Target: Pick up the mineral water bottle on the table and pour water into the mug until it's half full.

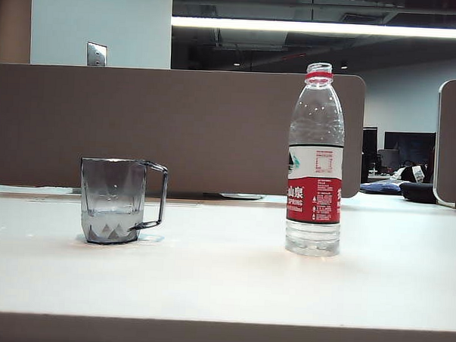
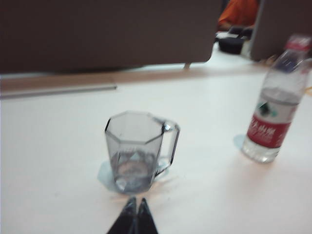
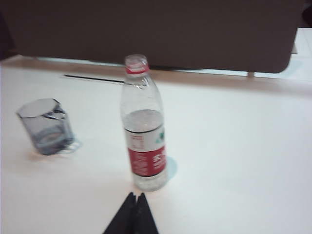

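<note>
On the wide white table (image 1: 223, 284) we log a smoky-grey faceted plastic mug (image 1: 113, 201) at left and a tall clear red-labelled mineral water bottle (image 1: 315, 167) at right, upright, well apart, open tabletop between them. A brown partition (image 1: 177, 127) bounds the far edge. Our left gripper (image 2: 136, 204) and right gripper (image 3: 136, 197) hover near, tips pressed together, holding nothing.

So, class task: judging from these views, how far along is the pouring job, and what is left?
Done, apparently: the mineral water bottle stands uncapped and upright on the table, only partly full, and the mug beside it seems to hold water in its lower part, perhaps near half. In hand: nothing; the left claw and right claw are shut, empty, short of both. Left: probably nothing.
</note>
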